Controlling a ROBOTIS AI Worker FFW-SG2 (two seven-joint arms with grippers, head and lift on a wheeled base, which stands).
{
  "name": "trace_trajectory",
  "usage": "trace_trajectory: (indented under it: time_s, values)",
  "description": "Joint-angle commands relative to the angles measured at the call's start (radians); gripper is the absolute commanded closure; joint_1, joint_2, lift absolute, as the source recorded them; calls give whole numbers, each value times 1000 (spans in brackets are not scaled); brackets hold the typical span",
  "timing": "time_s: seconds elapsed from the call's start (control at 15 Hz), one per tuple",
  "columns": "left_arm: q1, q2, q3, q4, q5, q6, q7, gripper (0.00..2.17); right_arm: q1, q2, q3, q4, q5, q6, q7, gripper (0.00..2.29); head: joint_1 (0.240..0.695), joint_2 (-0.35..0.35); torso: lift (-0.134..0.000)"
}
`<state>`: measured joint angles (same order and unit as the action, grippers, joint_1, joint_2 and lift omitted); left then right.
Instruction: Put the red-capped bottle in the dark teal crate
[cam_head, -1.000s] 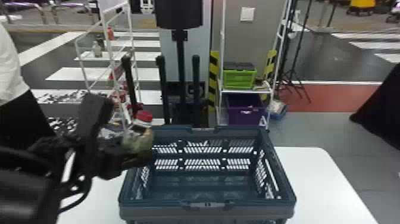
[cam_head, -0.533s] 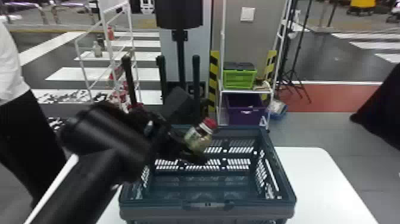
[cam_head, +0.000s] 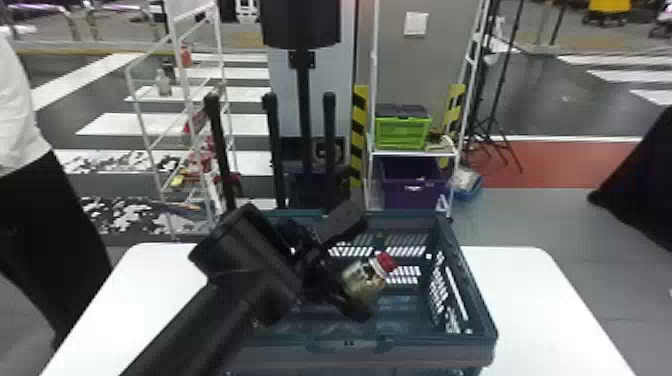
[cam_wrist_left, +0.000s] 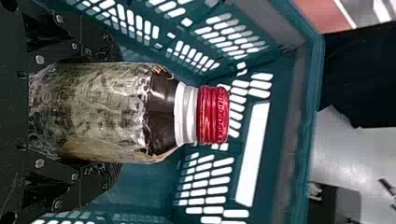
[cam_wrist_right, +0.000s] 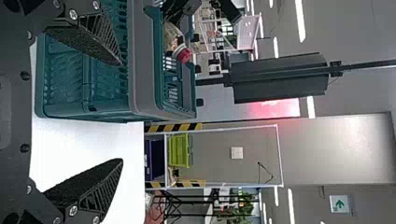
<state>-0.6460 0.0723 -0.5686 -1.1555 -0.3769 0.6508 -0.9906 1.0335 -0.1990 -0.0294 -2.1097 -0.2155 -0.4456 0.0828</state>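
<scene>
1. Crossing from your left, the left arm (cam_head: 245, 265) angled over the dark teal crate (cam_head: 425, 344), putting its load above the opening rather than the white table (cam_head: 540, 285).

2. Your left gripper (cam_wrist_left: 114, 112) was closed only as far as the bottle's girth allowed, its two fingers on opposite sides of the body, likely so the round shape couldn't roll out.

3. You had the red-capped bottle (cam_head: 361, 282) in that grip, tilted, its red cap (cam_head: 386, 262) pointing away from the fingers, free for a clean release. It was within the crate's rim outline; you couldn't tell how near the floor it hung.

4. The crate sat open side up on the table, ready to take the bottle from above. Its far and right walls stood close enough to the cap that a lower, gentler letting-go seemed wise.

5. To the right, your right gripper (cam_wrist_right: 121, 112) waited near the crate, fingers wide apart with nothing between them, since one arm was enough for this job.
</scene>
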Motion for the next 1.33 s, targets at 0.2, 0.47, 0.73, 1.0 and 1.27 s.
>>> trace_trajectory:
  time_s: [0.2,0.47,0.73,1.0,1.27]
  values:
    - [-110,-54,-54,327,-59,-203,-20,1858,-4,1,8,16,2,0,0,154,499,0,0]
    - [-118,-57,-62,373,-92,-234,-10,1855,-4,1,8,11,2,-3,0,154,499,0,0]
    - [-112,-55,-65,370,-82,-231,35,913,-1,3,8,8,2,-12,0,154,499,0,0]
    - [-109,-55,-65,358,-69,-228,84,-2,5,4,8,10,2,-28,0,154,499,0,0]
    - [-75,-29,-62,194,-63,-72,75,12,7,6,8,10,2,-28,0,154,499,0,0]
